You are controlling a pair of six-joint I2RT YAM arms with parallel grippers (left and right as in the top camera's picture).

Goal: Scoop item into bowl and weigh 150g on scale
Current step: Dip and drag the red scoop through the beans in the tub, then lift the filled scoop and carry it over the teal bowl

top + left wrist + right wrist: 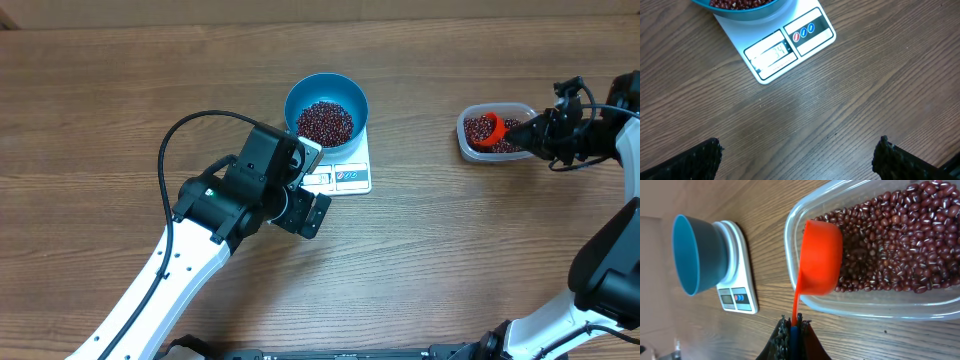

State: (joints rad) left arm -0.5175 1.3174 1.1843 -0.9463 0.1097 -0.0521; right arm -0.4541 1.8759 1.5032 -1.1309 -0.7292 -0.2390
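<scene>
The blue bowl point(326, 108) stands on the white scale point(345, 176) and holds a heap of dark red-brown beans point(326, 122). My left gripper point(308, 200) hovers just in front of the scale, open and empty; in the left wrist view its fingers point(700, 160) stand wide apart over bare wood below the scale's display point(771, 54). At the right, my right gripper point(795, 322) is shut on the handle of an orange scoop point(819, 257), whose cup lies in the beans point(900, 245) of the clear tub point(495, 133).
The wooden table point(450, 250) runs to a far edge at the top of the overhead view. The left arm's black cable point(190, 125) loops over the table left of the bowl. The right arm's body point(610, 260) fills the right edge.
</scene>
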